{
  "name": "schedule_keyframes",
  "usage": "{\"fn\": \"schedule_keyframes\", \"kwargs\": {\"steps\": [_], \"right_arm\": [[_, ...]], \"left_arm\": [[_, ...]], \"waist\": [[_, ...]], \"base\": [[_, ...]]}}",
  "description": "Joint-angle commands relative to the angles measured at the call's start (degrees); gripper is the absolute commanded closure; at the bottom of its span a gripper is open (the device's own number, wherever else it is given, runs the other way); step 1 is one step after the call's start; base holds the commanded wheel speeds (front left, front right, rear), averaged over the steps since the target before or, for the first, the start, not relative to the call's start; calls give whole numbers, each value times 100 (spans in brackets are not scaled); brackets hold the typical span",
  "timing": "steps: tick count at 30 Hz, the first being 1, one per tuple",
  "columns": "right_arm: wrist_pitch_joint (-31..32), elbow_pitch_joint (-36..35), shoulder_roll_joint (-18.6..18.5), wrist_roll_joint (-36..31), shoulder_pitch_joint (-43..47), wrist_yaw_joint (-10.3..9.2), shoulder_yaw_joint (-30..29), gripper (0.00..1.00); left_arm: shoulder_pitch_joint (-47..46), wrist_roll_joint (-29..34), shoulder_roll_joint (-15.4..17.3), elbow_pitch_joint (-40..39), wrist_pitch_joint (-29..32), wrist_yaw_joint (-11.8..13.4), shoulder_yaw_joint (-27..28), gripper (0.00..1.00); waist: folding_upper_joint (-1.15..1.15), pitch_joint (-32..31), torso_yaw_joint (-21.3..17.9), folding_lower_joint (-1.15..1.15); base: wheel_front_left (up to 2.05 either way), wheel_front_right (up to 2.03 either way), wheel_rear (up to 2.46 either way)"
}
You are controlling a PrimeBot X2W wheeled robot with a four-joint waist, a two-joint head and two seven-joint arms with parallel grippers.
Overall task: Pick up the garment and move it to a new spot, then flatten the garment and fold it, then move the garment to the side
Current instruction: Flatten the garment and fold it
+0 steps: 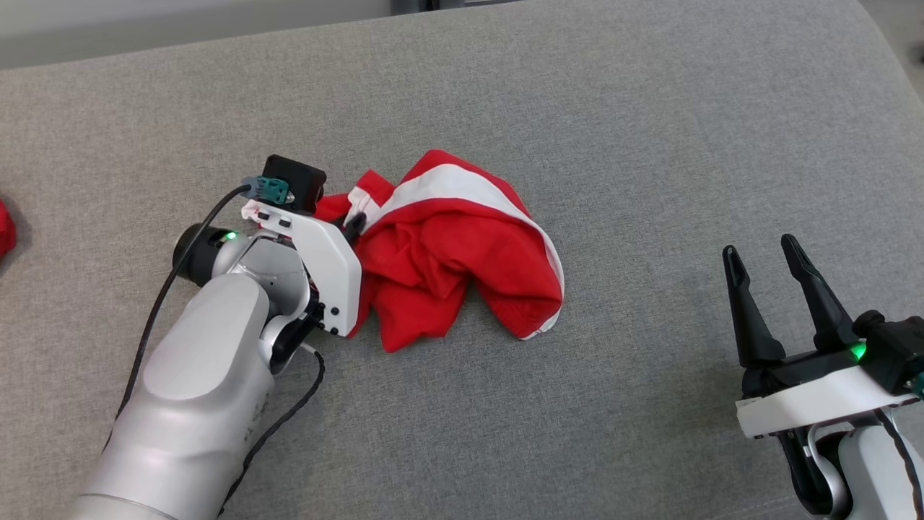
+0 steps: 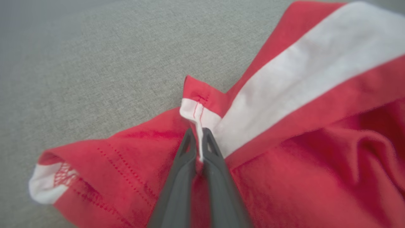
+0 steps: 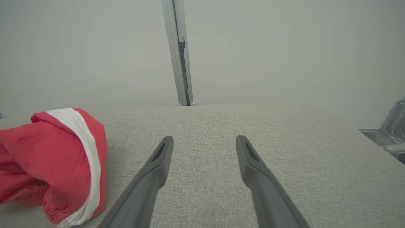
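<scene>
- My left gripper is clenched on a fold of the red garment with a white stripe, pinching a seamed white edge at the heap's 10 o'clock side; the left wrist view shows cloth squeezed between the fingers.
- The garment lies crumpled near the middle of the grey fabric tabletop, all of it resting on the surface as far as I can see.
- My right gripper is released, jaws spread with nothing in them, hanging over bare tabletop at 4 o'clock, well apart from the garment.
- I judge lifting and moving to a new spot are done: flattening, folding and setting aside all remain.
</scene>
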Motion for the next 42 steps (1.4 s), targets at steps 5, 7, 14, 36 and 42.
{"fn": "schedule_keyframes", "kwargs": {"steps": [5,7,14,36,42], "right_arm": [[-28,37,-4,44,2,2,-65,0],[-28,56,-3,37,11,2,-76,0],[-28,107,-9,-11,145,1,-140,0],[-27,95,-207,-8,324,2,-132,0],[-28,111,-215,-1,315,2,-105,0]], "left_arm": [[-228,297,127,-261,-497,176,-85,100],[-232,371,130,-424,-677,257,-80,100],[348,358,354,-1442,-1115,601,83,100],[4298,-264,739,-4230,-2224,1969,864,100],[4253,-427,637,-3695,-2525,1721,866,88]], "waist": [[0,-43,56,0],[0,-79,93,0],[0,-329,309,0],[0,-607,842,0],[0,-622,821,0]], "base": [[0,0,0],[0,0,0],[0,0,0],[0,0,0],[0,0,0]]}}
